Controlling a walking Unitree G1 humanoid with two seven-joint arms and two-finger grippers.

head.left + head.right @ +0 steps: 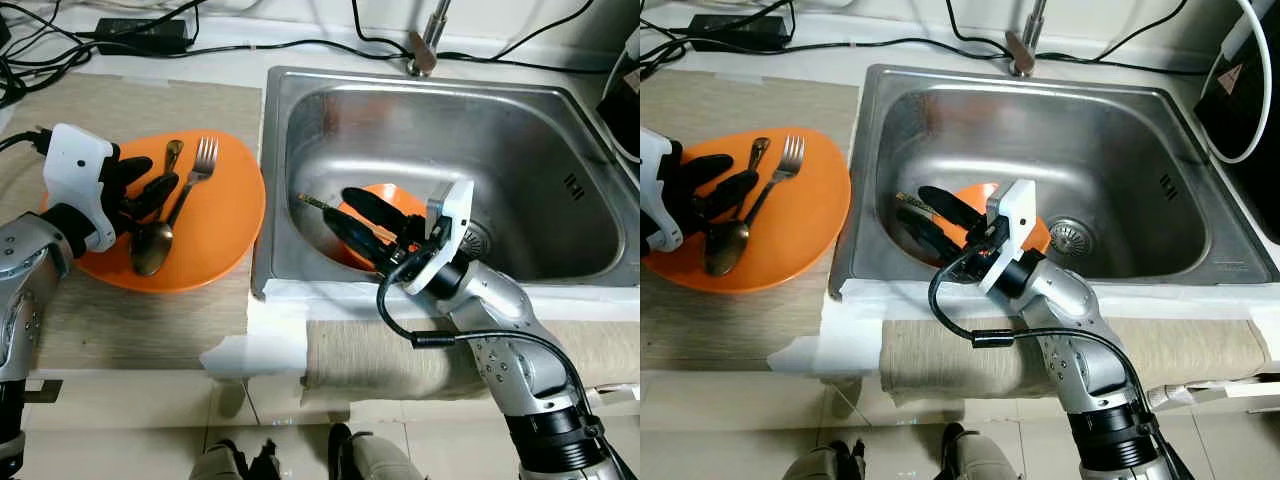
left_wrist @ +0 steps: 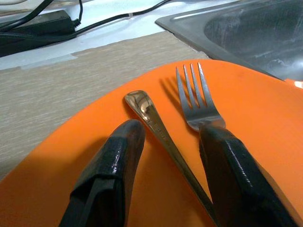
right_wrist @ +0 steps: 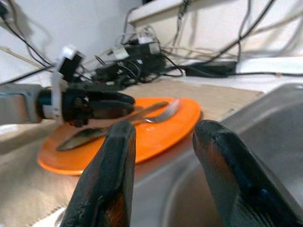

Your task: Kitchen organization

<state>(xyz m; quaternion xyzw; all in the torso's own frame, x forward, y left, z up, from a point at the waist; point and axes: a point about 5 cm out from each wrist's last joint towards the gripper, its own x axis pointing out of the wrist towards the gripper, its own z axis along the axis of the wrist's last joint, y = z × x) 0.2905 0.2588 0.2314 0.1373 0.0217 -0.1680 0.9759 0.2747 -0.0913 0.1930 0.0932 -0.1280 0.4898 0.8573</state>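
Left gripper [image 1: 150, 192] low over the plate [image 1: 225, 215] on the counter [image 1: 150, 330], near the sink's [image 1: 520, 120] left rim; fingers [image 2: 113, 170] parted moderately, straddling the spoon [image 1: 152, 245] handle without clamping it. Holding nothing. Spoon lying bowl toward the plate's near edge, handle pointing to the far edge; fork [image 1: 197, 170] just beside it, tines toward the far edge, with one finger resting over or against its handle in the left wrist view.

Right gripper [image 1: 365, 225] above the sink at its near-left part, over an orange dish [image 1: 395, 200] on the basin floor, close by the drain [image 1: 478, 240]. Fingers [image 3: 109, 179] spread apart, nothing between them. Thin metal utensil [image 1: 318, 204] poking out toward the sink's left wall, below those fingers; exact kind too small to tell.

Handling, as a judgement: cutlery stiff, light, polished and likely slippery, lying flat against a smooth plate, so hard to get under. Best taken across the narrow handle near mid-length, fingers closing from both sides. Risk of catching spoon and fork together, given how close they lie. Plate probably light plastic, apt to slide or tip if pressed at its rim. Dish in the sink likely wet, so a rim pinch could slip.
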